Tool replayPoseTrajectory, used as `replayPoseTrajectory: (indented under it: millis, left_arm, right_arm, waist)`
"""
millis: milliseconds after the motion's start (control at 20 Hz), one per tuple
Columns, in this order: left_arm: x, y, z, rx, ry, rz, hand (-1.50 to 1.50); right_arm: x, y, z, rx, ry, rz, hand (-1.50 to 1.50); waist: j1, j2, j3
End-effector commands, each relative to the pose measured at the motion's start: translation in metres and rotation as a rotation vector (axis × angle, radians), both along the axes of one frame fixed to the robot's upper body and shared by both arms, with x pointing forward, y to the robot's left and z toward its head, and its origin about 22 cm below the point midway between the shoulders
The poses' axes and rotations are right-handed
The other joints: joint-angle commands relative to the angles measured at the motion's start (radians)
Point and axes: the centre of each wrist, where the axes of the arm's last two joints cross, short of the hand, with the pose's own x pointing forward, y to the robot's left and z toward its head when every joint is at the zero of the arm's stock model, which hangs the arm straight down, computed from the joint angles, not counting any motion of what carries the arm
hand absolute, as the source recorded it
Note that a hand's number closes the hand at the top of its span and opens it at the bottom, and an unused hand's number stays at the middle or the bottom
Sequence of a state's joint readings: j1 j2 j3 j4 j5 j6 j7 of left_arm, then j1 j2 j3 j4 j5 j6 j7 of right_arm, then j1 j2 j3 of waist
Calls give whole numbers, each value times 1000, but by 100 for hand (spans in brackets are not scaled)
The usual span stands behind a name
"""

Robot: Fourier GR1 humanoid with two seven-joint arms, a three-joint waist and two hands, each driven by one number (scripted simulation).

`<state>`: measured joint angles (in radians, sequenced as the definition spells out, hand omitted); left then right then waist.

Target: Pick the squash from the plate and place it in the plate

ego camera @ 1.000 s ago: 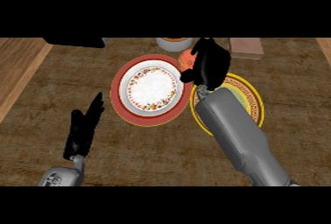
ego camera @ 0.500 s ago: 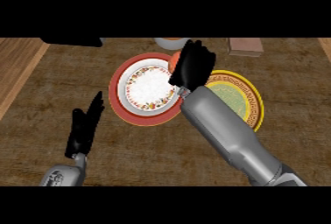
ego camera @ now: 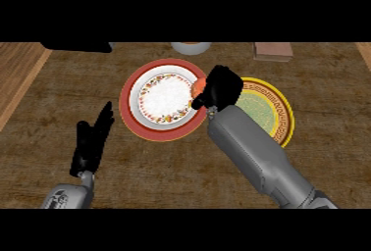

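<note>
An orange squash (ego camera: 198,87) shows as a sliver at the left side of my right hand (ego camera: 221,88), whose fingers curl round it and hide most of it. That hand hangs over the right rim of the red-rimmed white plate (ego camera: 148,122). The yellow-rimmed green plate (ego camera: 279,115) lies to the right, partly covered by my right forearm. My left hand (ego camera: 92,142) rests open at the lower left, fingers straight and pointing up, away from both plates.
A grey bowl (ego camera: 191,47) stands at the back edge beside a brown block (ego camera: 273,51). A dark object (ego camera: 76,46) lies at the back left. A lighter wooden strip (ego camera: 18,83) runs along the left side.
My right hand has carried the squash toward me, along the right rim of the red-rimmed plate. The left hand has stayed in place.
</note>
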<state>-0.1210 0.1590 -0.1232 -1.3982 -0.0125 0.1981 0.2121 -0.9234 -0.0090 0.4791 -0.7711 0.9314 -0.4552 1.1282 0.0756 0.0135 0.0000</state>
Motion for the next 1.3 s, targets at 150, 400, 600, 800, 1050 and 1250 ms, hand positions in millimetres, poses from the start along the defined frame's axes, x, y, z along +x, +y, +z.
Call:
replayPoseTrajectory:
  millis: [150, 400, 600, 800, 1050, 1250]
  left_arm:
    - [2, 1, -7, 4, 5, 43, 0]
    - [-16, 8, 7, 6, 13, 24, 0]
    - [-11, 27, -2, 1, -2, 58, 0]
    - [-23, 16, -11, 4, 10, 56, 0]
    - [-14, 16, -9, -5, 15, 69, 0]
    - [-9, 15, -2, -15, 19, 76, 0]
  right_arm:
    - [-6, -3, -20, 169, 265, -68, -150]
    - [-14, 10, -23, 233, 139, 83, -150]
    - [-24, 14, -10, 397, -160, 160, -150]
    - [-30, 6, -1, 576, -392, 107, -150]
    - [-57, 3, -20, 697, -434, 113, -150]
    - [-80, -10, -38, 747, -433, 143, -150]
  waist:
    - [-28, -3, 0]
    - [-29, -9, 1]
    - [-45, -10, 1]
    - [-55, -12, 2]
    - [-57, -10, 1]
    - [-70, -12, 1]
